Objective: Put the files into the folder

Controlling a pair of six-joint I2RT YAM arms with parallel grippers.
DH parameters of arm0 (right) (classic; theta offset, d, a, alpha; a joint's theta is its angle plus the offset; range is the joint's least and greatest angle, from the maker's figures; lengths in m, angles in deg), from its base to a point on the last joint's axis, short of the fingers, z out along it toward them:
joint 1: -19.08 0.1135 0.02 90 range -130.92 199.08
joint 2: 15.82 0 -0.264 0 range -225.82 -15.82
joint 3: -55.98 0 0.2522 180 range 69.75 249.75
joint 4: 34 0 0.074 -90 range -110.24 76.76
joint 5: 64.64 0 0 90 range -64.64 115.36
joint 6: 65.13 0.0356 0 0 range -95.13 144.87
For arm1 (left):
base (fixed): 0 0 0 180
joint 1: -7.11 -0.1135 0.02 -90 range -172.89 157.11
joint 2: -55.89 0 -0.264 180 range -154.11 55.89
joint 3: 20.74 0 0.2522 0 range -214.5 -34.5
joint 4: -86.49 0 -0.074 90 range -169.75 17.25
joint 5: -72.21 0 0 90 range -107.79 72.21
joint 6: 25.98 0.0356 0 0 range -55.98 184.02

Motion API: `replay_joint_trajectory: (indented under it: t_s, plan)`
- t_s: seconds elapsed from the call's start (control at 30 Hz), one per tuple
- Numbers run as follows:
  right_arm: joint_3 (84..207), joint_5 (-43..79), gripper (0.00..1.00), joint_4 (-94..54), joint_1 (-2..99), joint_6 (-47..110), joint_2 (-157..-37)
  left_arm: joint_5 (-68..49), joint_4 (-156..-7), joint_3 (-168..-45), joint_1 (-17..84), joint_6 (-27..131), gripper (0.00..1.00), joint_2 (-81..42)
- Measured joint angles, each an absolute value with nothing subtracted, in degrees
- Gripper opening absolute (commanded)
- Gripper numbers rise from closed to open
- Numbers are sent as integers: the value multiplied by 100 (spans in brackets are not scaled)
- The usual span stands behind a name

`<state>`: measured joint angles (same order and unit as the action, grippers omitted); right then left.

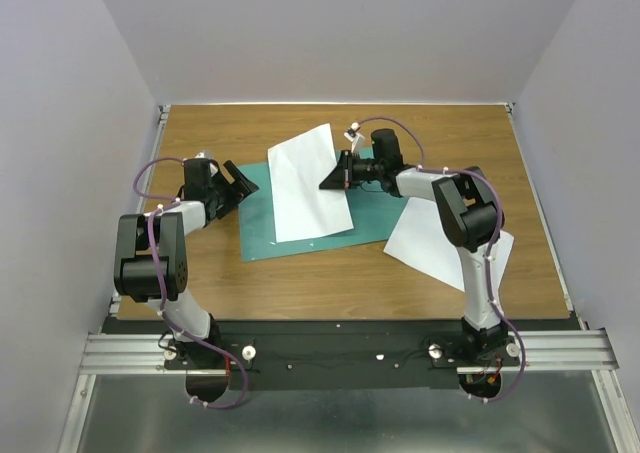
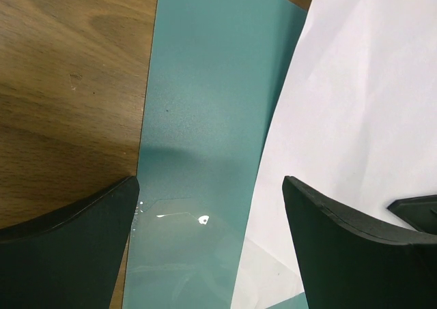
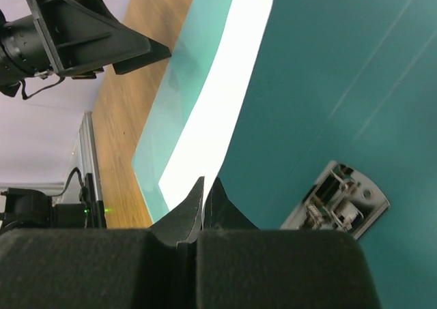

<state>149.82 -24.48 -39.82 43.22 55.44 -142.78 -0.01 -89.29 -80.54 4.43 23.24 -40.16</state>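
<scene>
The teal-green folder [image 1: 258, 228] lies open on the table. One white sheet [image 1: 305, 188] lies across it, its far corner overhanging the folder. My right gripper [image 1: 331, 180] is shut on this sheet's right edge; in the right wrist view the sheet [image 3: 218, 104] runs out from between the closed fingers [image 3: 194, 203] over the folder [image 3: 328, 84], beside the metal clip [image 3: 338, 200]. My left gripper [image 1: 243, 185] is open and empty at the folder's left edge. In the left wrist view it [image 2: 210, 186] straddles the folder [image 2: 205, 84] and its clear leaf [image 2: 184, 254], next to the sheet [image 2: 355, 104].
The second white sheet [image 1: 430, 243] lies flat on the wooden table [image 1: 300, 283] at the right, partly under my right arm, its corner touching the folder. Grey walls enclose the table on three sides.
</scene>
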Motion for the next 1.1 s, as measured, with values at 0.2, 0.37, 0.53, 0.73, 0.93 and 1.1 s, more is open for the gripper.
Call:
replay_joint_trajectory:
  t_s: [0.2,0.37,0.53,0.73,0.93,1.1]
  plan:
    - [15080,-2448,1,-4198,4425,5813,-14422,30,-8936,-8048,443,2322,96,-4016]
    - [15082,-2448,1,-4486,4478,6103,-14525,67,-8940,-8046,443,2322,96,-4020]
    - [15128,-2448,1,-4639,4530,6276,-14675,107,-8966,-8046,443,2298,96,-4035]
    - [15216,-2490,1,-4720,4635,6390,-14815,126,-8984,-8046,443,2283,96,-4044]
    - [15253,-2538,1,-4803,4720,6453,-14831,133,-8986,-8046,443,2283,96,-4046]
    - [15253,-2536,1,-4919,4768,6582,-14831,135,-8988,-8046,443,2281,96,-4046]
